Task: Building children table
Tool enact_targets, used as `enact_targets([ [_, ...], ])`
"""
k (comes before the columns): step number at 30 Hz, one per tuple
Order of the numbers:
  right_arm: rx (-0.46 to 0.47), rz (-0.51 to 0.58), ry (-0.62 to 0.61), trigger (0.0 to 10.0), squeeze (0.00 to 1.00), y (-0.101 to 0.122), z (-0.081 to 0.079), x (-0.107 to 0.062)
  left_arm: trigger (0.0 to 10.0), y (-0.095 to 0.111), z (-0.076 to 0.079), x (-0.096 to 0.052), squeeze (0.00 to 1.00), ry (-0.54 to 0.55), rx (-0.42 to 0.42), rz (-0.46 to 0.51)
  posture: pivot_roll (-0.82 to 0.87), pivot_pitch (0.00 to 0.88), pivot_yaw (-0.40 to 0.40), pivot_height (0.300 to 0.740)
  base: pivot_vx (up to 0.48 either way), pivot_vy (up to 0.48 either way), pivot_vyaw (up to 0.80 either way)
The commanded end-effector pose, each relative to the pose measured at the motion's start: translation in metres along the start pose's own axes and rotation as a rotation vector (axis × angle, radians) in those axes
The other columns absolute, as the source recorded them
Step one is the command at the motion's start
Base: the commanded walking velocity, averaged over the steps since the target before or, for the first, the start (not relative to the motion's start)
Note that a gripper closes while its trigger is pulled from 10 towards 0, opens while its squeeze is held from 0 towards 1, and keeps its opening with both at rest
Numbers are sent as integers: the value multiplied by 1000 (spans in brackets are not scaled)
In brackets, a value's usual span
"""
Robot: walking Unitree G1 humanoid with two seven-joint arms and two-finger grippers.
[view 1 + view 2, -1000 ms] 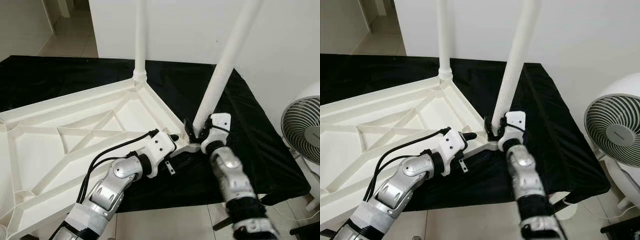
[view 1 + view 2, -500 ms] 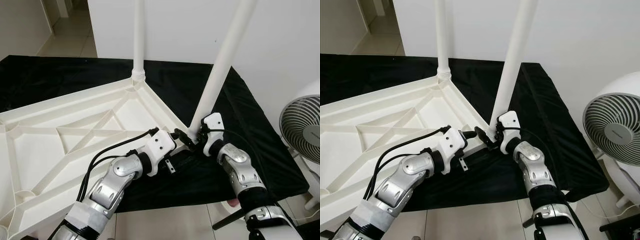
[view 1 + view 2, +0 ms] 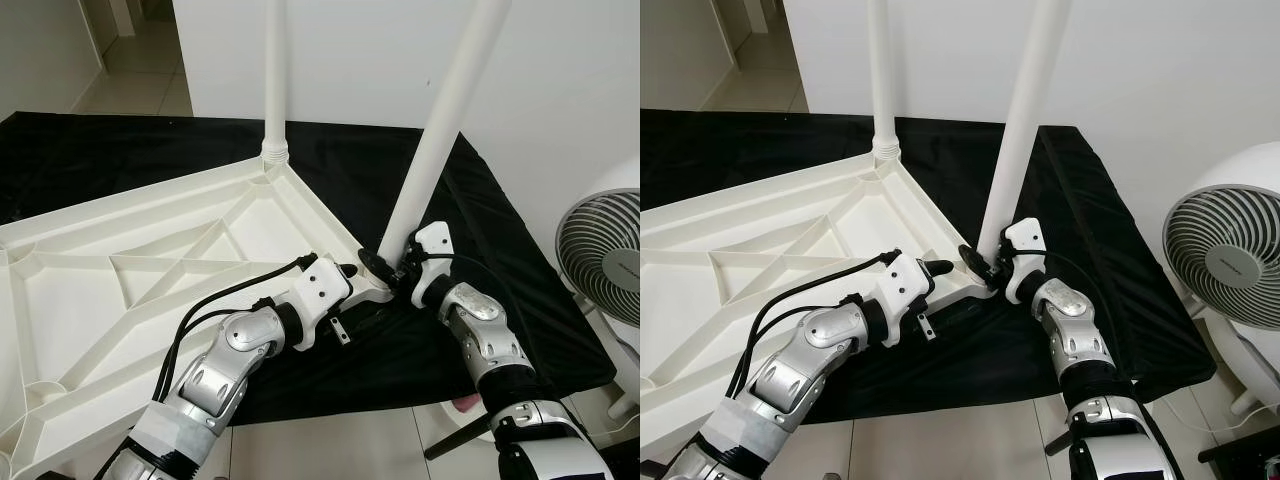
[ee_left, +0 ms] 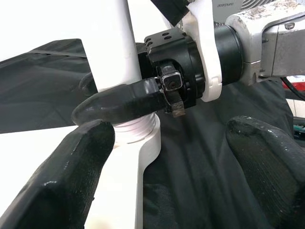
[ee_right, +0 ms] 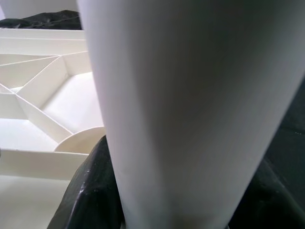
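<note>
left eye view: the white table top (image 3: pixel 150 270) lies upside down, ribs up, on a surface draped in black cloth (image 3: pixel 520 300). its near-right corner sits close to the cloth's front edge, with bare cloth to the right of it. a rear leg (image 3: pixel 275 70) stands upright in the far corner socket. the front leg (image 3: pixel 440 130) rises from the near-right corner, leaning to the right toward the white wall (image 3: pixel 560 90). a fan (image 3: pixel 610 265) stands on the floor beyond the right edge of the cloth, well apart from the leg.

right gripper (image 3: pixel 385 268) is at the base of the front leg; its black fingers (image 4: pixel 119 102) are closed around the leg just above the socket collar, touching it on both sides in the right wrist view.

left gripper (image 4: pixel 167 181) sits at the corner of the table top just beside the socket. its fingers (image 4: pixel 66 186) are spread wide and hold nothing; one lies near the corner rim, the other over bare cloth.
</note>
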State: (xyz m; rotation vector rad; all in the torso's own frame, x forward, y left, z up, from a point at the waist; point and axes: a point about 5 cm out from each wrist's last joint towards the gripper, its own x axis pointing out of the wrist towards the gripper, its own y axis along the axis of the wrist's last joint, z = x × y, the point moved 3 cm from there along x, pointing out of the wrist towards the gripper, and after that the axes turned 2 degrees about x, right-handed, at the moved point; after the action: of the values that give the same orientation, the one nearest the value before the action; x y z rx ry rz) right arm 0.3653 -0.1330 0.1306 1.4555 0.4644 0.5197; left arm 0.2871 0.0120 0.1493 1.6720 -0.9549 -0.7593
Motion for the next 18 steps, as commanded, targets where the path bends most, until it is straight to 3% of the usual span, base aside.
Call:
enact_targets([
  [1, 36, -40, -50, 10000, 0, -13, -2, 0, 10000, -2, 2, 1, 0, -25, 0, -14, 123, 29, -50, 740, 0, 0, 0],
  [9, 68, -36, -169, 10000, 0, -19, 0, 0, 10000, -3, 3, 0, 0, -31, -2, -15, 123, 31, -50, 740, 0, 0, 0],
  [15, 148, -46, -496, 10000, 0, -32, 6, -9, 10000, -4, 4, 1, 0, -32, -4, -17, 119, 35, -53, 740, 0, 0, 0],
  [18, 167, -38, -559, 10000, 0, -33, 6, -11, 10000, -4, 4, 0, 0, -33, -7, -17, 117, 36, -58, 740, 0, 0, 0],
])
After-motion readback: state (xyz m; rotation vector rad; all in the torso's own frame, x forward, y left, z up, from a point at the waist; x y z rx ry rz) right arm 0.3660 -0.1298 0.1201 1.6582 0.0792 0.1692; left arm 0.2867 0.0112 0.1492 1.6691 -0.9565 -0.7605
